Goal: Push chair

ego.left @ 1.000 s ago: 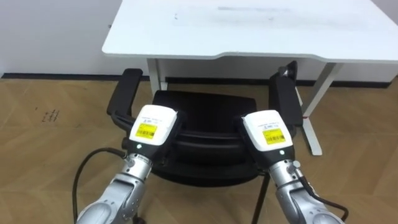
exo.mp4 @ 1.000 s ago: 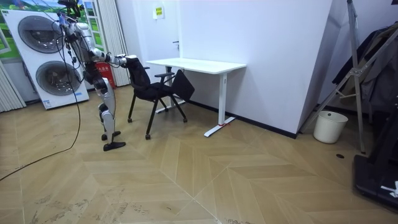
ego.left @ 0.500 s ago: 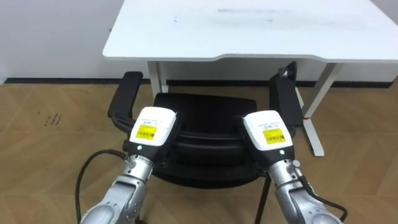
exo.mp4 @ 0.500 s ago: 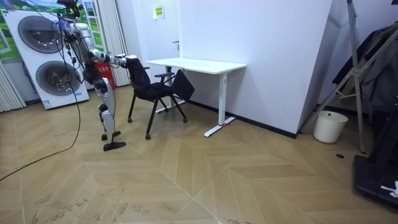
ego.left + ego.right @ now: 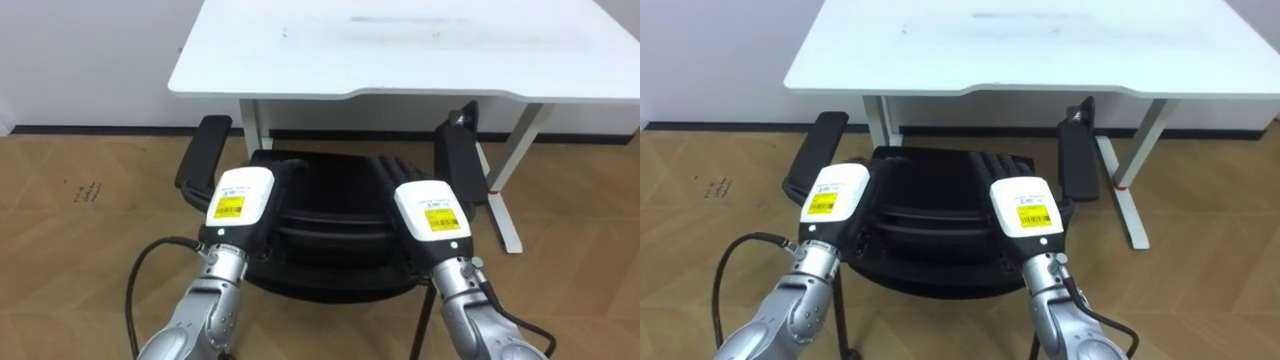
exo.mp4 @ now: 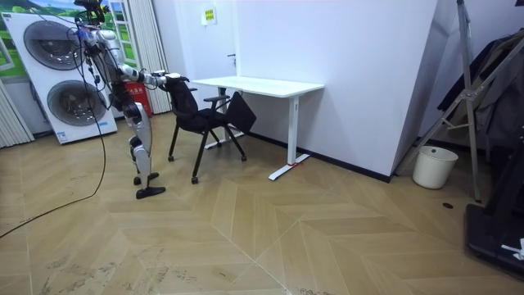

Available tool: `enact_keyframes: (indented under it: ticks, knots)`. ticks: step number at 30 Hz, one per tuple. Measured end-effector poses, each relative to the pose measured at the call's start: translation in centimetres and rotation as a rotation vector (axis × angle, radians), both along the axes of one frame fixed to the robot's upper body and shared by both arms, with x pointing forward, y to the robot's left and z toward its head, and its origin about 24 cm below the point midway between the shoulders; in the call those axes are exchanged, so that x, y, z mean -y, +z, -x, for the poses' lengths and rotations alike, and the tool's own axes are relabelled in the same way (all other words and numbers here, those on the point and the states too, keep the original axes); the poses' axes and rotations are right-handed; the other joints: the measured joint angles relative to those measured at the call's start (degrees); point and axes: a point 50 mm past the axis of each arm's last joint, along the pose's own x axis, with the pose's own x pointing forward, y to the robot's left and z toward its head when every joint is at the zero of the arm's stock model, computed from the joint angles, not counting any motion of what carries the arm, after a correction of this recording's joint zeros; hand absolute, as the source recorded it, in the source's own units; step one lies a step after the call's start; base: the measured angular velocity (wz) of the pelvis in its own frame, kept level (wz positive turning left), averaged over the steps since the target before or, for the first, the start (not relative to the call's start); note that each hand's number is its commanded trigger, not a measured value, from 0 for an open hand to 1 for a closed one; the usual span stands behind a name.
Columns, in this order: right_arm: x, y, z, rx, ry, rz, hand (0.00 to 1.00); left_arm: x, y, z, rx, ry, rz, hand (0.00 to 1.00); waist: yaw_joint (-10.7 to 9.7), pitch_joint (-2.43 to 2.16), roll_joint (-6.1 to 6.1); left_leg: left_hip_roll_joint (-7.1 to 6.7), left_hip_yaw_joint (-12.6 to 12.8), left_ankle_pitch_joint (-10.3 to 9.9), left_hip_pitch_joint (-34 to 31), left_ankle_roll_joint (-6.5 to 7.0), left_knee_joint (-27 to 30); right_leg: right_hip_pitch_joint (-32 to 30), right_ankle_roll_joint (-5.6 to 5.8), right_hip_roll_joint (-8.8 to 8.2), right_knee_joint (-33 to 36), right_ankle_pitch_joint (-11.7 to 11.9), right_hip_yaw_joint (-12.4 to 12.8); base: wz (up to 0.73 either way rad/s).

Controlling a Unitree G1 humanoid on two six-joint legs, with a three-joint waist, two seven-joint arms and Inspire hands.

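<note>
Left robot hand shifted, black armrested chair

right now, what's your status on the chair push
left hand and right hand on top of the chair back. chair faces the white desk, armrests near its front edge. desk legs either side, nothing seen between.

**Both arms held forward, hands side by side**
The left hand and right hand lie level with each other, backs upward and wrists straight. The forearms rise from the eye views' lower edge, and the right fingers reach ahead, the left ones partly curled inward. In the room view the robot stands upright, arms at chest height.
</note>
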Motion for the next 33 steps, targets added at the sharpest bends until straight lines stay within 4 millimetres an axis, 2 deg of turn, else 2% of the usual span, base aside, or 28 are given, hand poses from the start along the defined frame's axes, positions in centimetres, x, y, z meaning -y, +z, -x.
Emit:
enact_keyframes:
  ticks: [13, 19, 27, 30, 33]
  knots:
    - [0.0, 0.2, -0.4, -0.015, -0.034, -0.046, 0.0, 0.0, 0.1, -0.1, -0.009, 0.01, 0.004, 0.0, -0.1, -0.06, -0.04, 0.03, 0.6, 0.3, 0.5, 0.01, -0.4, 0.2, 0.0, -0.04, 0.1, 0.0, 0.5, -0.02]
    - [0.3, 0.6, -0.6, -0.007, -0.086, -0.194, 0.0, -0.2, 0.4, 0.0, -0.006, 0.013, 0.024, 0.0, -0.3, -0.11, -0.19, 0.05, 0.7, 0.5, 0.5, 0.05, -0.6, -0.2, -0.04, -0.04, 0.1, 0.1, 0.5, -0.01]
    - [1.1, 0.9, -0.6, 0.006, -0.098, -0.251, 0.0, -0.5, 0.7, 0.0, 0.001, 0.003, 0.042, 0.0, -0.6, -0.18, -0.08, 0.04, 0.5, 0.5, 0.0, 0.04, -0.4, -0.5, -0.04, -0.04, 0.0, 0.1, 0.3, 0.0]
    - [2.4, 1.3, -0.3, 0.038, -0.136, -0.279, 0.0, -1.7, 1.3, 0.5, 0.02, 0.048, 0.09, 0.0, -0.6, -0.19, -0.08, 0.06, 0.5, 0.6, -0.7, 0.07, -0.1, -1.2, -0.1, 0.0, 0.0, 0.3, 0.5, 0.0]
    - [5.0, 1.8, 0.2, 0.098, -0.266, -0.343, 0.0, -4.3, 2.4, 0.9, 0.062, 0.171, 0.183, 0.0, -0.8, -0.23, 0.01, 0.16, 0.2, 0.6, -0.9, 0.07, 0.0, -1.2, -0.1, -0.06, 0.0, 0.3, -0.1, 0.08]
